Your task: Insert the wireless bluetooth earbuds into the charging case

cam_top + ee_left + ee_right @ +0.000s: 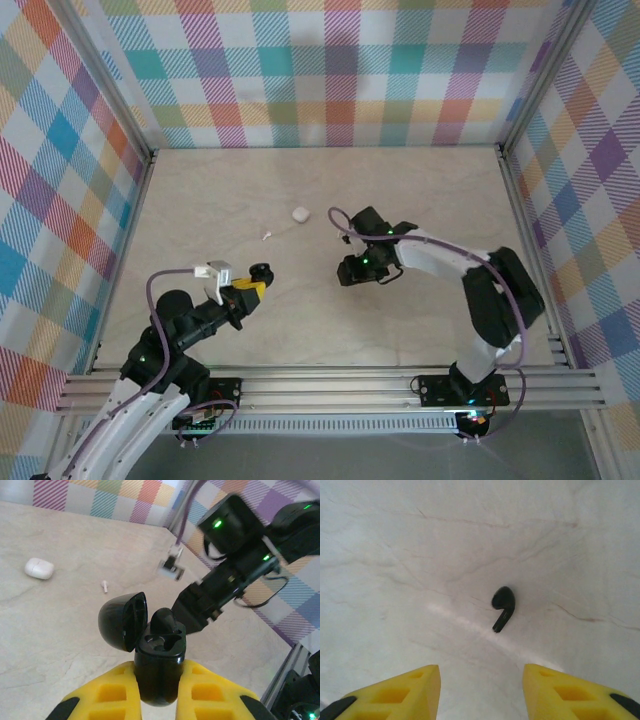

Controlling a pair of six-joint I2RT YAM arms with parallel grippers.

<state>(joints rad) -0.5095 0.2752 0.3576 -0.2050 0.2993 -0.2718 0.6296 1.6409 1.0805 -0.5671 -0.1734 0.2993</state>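
Now the left pincer (159,682) squeezes the small black plastic charging case (160,662), lid up so buds can drop in. The right pincer (481,690) gapes, holding nothing; a tiny black stemmed earbud (503,607) lies on the table (395,555) just ahead.

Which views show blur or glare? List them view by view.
Top external: sharp, evenly lit table. Left wrist: black case crisp, right arm behind it blurred. Right wrist: black earbud sharp, pale glare streak across the table beside it.
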